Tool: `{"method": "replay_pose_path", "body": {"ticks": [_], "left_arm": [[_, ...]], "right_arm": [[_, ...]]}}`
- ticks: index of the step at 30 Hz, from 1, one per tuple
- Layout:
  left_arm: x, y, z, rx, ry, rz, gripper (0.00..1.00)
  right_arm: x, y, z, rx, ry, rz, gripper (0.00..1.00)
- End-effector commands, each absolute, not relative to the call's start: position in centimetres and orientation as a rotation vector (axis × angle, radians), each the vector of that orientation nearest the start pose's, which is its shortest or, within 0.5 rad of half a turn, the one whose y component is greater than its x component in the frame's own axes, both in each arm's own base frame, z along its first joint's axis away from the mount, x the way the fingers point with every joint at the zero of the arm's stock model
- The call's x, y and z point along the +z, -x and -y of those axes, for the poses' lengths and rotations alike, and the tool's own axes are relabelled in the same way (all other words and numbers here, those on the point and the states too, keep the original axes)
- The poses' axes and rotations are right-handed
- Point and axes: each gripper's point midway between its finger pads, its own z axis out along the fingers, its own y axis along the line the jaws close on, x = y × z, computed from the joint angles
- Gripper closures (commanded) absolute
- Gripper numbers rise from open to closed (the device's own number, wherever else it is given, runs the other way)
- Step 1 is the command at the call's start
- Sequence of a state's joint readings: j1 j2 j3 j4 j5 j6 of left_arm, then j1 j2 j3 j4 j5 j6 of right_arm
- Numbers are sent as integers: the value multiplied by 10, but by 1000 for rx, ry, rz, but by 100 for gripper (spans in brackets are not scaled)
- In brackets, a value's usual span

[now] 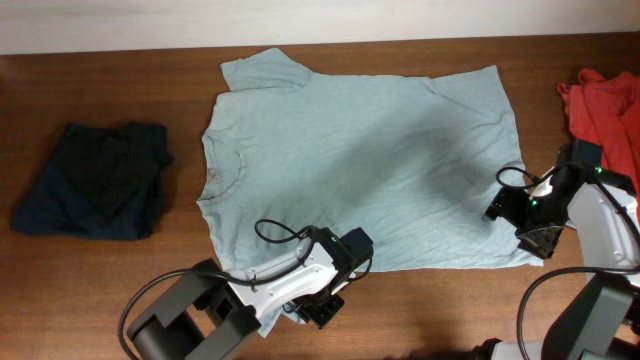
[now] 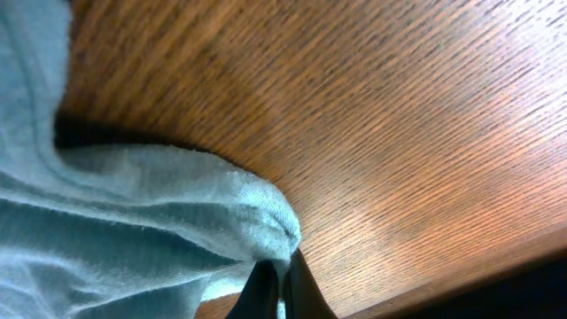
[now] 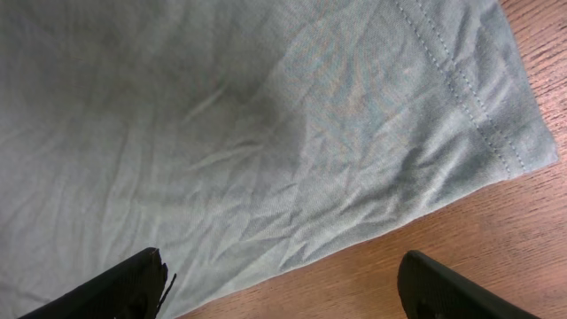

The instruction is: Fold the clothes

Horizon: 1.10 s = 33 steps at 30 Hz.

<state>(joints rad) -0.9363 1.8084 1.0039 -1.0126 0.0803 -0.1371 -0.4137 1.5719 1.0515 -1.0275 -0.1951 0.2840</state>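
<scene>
Left gripper pinches the T-shirt (pale grey-blue) — right gripper gapes wide over it.

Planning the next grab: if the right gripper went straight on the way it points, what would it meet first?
Probably the pale grey-blue T-shirt, near its hemmed corner. The open right gripper points at its edge, with the wooden table just beyond.

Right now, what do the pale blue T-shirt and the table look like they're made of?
T-shirt: a soft knit, probably cotton jersey, with a matte finish. It creases finely, has a stitched hem and looks fuzzy close up.
Table: wood or a wood-look veneer, reddish brown with a straight grain and a mild sheen. Which of the two it is cannot be told.
</scene>
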Motion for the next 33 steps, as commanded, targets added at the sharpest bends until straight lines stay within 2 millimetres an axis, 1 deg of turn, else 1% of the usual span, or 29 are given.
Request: {"method": "replay_pose_path", "body": {"ticks": [1, 2, 4, 7, 9, 12, 14, 15, 16, 17, 19, 20, 22, 23, 25, 28, 29, 33], "left_arm": [[6, -123, 197, 82, -1339, -3161, 100], [12, -122, 197, 87, -1342, -3172, 100], [39, -127, 203, 103, -1375, -3176, 100], [66, -136, 216, 48, -1442, -3101, 100], [75, -144, 215, 82, -1442, -3068, 100], [76, -151, 206, 183, -1442, -3043, 100], [77, -151, 205, 190, -1441, -3047, 100], [77, -151, 204, 192, -1440, -3049, 100], [77, -151, 204, 191, -1440, -3049, 100], [77, -151, 204, 191, -1439, -3051, 100], [77, -150, 203, 198, -1441, -3057, 100], [77, -149, 202, 201, -1443, -3060, 100], [78, -149, 202, 204, -1444, -3061, 100], [78, -149, 202, 203, -1444, -3061, 100], [78, -149, 202, 204, -1444, -3060, 100], [78, -149, 202, 204, -1444, -3061, 100], [78, -149, 202, 203, -1444, -3061, 100], [78, -149, 201, 204, -1445, -3060, 100]], "right_arm": [[66, -257, 81, 273, -1063, -2901, 11], [66, -257, 81, 273, -1063, -2901, 12], [66, -259, 82, 272, -1061, -2893, 11], [65, -261, 83, 271, -1071, -2878, 9], [64, -259, 82, 272, -1076, -2884, 9], [56, -251, 79, 274, -1104, -2900, 9], [48, -248, 78, 277, -1175, -2880, 9], [41, -247, 77, 276, -1213, -2861, 9], [38, -247, 77, 275, -1219, -2856, 9], [32, -245, 79, 253, -1251, -2838, 9], [26, -241, 85, 200, -1293, -2817, 9], [23, -239, 93, 162, -1333, -2791, 9], [23, -239, 99, 160, -1358, -2769, 9], [23, -236, 106, 158, -1393, -2751, 11], [23, -228, 120, 146, -1426, -2734, 11], [23, -216, 138, 164, -1549, -2663, 12], [24, -213, 142, 192, -1589, -2636, 14], [24, -210, 147, 212, -1627, -2607, 15]]}}
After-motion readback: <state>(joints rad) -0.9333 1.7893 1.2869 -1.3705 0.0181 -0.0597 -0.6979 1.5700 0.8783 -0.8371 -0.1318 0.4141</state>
